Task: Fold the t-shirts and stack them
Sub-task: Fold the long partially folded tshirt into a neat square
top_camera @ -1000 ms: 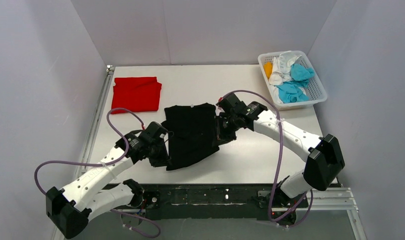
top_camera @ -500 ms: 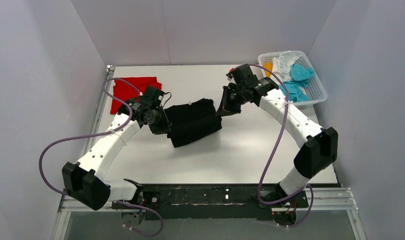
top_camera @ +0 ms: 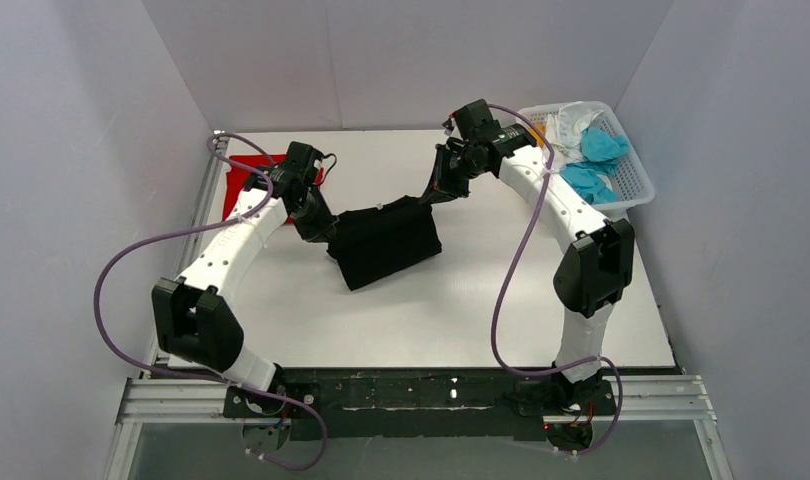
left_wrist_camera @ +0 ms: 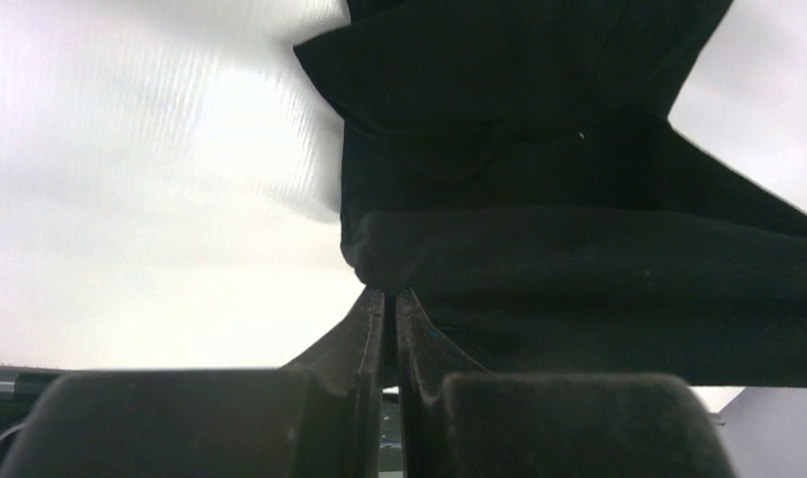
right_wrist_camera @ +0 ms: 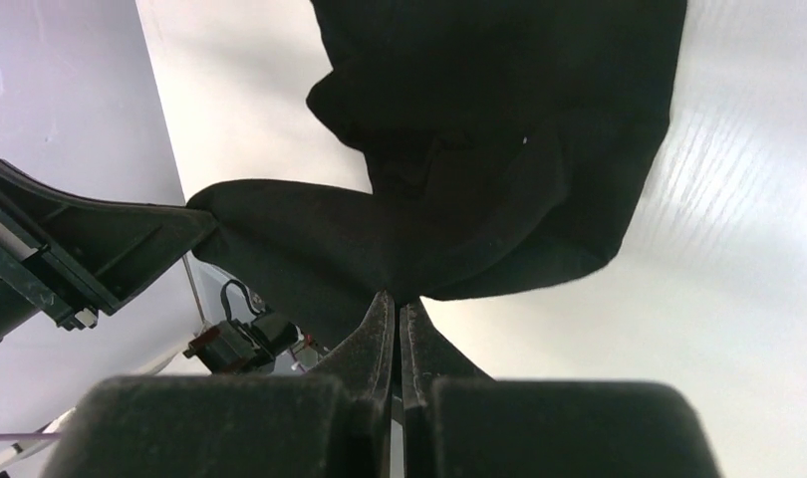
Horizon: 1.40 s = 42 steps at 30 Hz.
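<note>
Two grippers are holding one garment between them. The left gripper point(top_camera: 321, 230) is pinching the left end of the black t-shirt point(top_camera: 386, 245), and the right gripper point(top_camera: 431, 193) is pinching its far right corner. In each wrist view the fingers point(left_wrist_camera: 372, 329) are pressing flat together with only a slit showing, and black cloth is bunching right at their tips. The shirt is sitting as a folded, roughly rectangular bundle near the middle of the white table point(top_camera: 461, 310), slanting so that its right end is pointing farther back than its left. Its far edge is stretching between the two grippers, while the near part is draping down toward the tabletop; whether that part is resting fully on the surface cannot be told.

Behind the left arm, a folded red t-shirt point(top_camera: 243, 172) is lying at the far left corner of the table, partly hidden by the arm and its cable. At the far right corner, a white lattice basket point(top_camera: 636, 185) is holding crumpled cyan t-shirts point(top_camera: 586, 182) and white cloth point(top_camera: 571, 125), well apart from the black shirt.
</note>
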### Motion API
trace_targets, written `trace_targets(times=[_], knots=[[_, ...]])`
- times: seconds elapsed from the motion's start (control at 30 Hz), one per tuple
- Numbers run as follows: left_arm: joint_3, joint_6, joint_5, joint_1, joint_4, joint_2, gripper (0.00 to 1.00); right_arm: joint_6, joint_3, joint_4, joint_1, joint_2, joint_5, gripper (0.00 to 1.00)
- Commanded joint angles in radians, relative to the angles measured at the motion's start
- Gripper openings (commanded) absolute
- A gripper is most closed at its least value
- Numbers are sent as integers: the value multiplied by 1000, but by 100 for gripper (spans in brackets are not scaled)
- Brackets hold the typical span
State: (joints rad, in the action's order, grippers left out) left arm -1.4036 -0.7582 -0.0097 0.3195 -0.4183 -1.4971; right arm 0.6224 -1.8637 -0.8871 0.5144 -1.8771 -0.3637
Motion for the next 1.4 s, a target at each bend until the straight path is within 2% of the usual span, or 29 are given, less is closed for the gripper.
trace_targets(times=[0.0,0.3,0.53,0.8,1.03,1.07,1.1,1.13,1.17,1.2,1.23,1.27,1.3,1.37], knots=[[-71,31,-41,-37,-78,-88,0,-27,-100,87,-38,-69,-16,1],[-199,62,-102,-63,-83,-253,0,-30,-273,119,-102,-255,-67,1],[-298,75,-146,-81,-60,-385,0,-50,-305,395,-131,-354,-117,1],[-429,99,-151,-111,-59,-542,0,-56,-401,536,-141,-510,-137,1],[-515,113,-173,-119,-42,-661,0,-43,-445,667,-149,-600,-94,2],[-538,114,-179,-121,-45,-677,3,-38,-471,675,-151,-617,-96,8],[-561,118,-182,-124,-48,-690,11,-37,-494,689,-152,-633,-107,16],[-582,119,-190,-126,-52,-701,24,-35,-516,697,-152,-643,-110,23],[-606,121,-196,-125,-60,-708,43,-29,-532,705,-152,-650,-103,32],[-635,125,-203,-126,-79,-709,69,-26,-545,705,-152,-650,-99,47],[-647,125,-205,-125,-85,-707,89,-30,-555,698,-154,-646,-90,59],[-657,119,-202,-126,-89,-678,98,-51,-561,662,-154,-621,-69,73],[-642,101,-182,-126,-90,-638,98,-72,-551,611,-155,-576,-55,77],[-576,60,-86,-122,-75,-555,98,-72,-453,557,-157,-461,-153,80]])
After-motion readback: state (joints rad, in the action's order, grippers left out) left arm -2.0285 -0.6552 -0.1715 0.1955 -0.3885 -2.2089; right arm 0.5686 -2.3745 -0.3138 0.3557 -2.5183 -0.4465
